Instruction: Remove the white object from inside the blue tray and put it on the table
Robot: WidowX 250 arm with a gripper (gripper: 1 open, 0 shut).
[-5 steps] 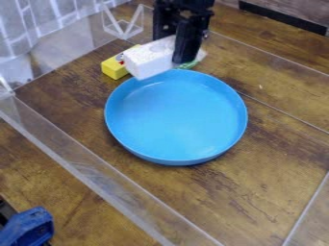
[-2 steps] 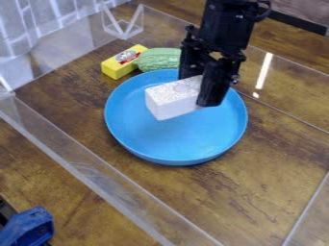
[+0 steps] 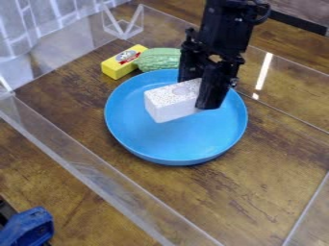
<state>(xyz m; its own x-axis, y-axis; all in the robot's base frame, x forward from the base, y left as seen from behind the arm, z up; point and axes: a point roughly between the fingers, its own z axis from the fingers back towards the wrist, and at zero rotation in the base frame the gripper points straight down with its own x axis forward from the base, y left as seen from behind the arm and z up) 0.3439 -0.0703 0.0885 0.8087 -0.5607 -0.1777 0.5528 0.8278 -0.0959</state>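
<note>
Block (image 3: 171,100), white w/ a grey speckled patch on top, and it's in the claw (image 3: 206,94)! Jaws narrow, clamped on the blk's right-hand end as the cam sees it, black arm (image 3: 226,36) reaching in from the top of view. Blk sits slightly tilted, long side facing cam, over the blue tray (image 3: 176,135), left of ctr; whether its underside touches the tray floor, can't tell. So task's thing: within the tray's outline, not on the table (image 3: 244,197). Tray's flat on the brown planks, rim all round, far-R part behind the gripper. Just behind the tray, a green ridged item (image 3: 158,60), and beside it, to the L, a yellow block (image 3: 121,63) w/ a pale and reddish patch on top. Btm L corner: a blue obj (image 3: 26,231), partly out of frame, well apart from the tray. Clear edging (image 3: 92,171) runs diagonally, L side, near the tray.
</note>
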